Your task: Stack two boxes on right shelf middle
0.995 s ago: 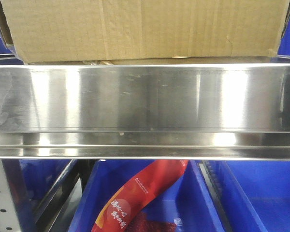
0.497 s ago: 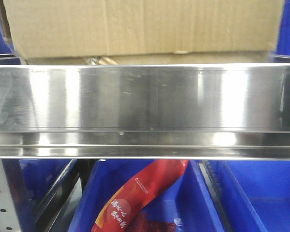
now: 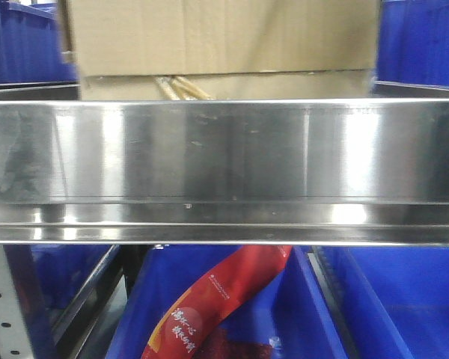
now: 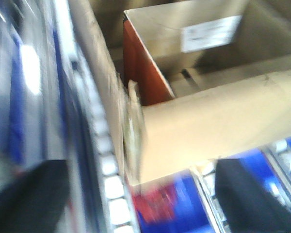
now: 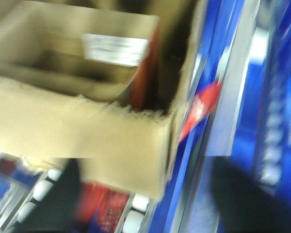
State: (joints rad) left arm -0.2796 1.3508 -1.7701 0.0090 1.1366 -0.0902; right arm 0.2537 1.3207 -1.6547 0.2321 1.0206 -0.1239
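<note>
An open box sat above the shelf (image 3: 224,149) edge: its front flap hung over its front wall. Blurred wrist views showed cardboard between dark fingers (image 4: 29,194), so neither gripper's jaw state could be told.

Red packet (image 3: 213,303) in blue bin (image 3: 314,314): white Chinese characters near lower end, small white logo line higher up, neither legible. White label (image 4: 211,33) inside open box (image 4: 194,63): print blurred, unreadable.

Blurry black end effector (image 4: 136,204) fingers (image 4: 29,194)
</note>
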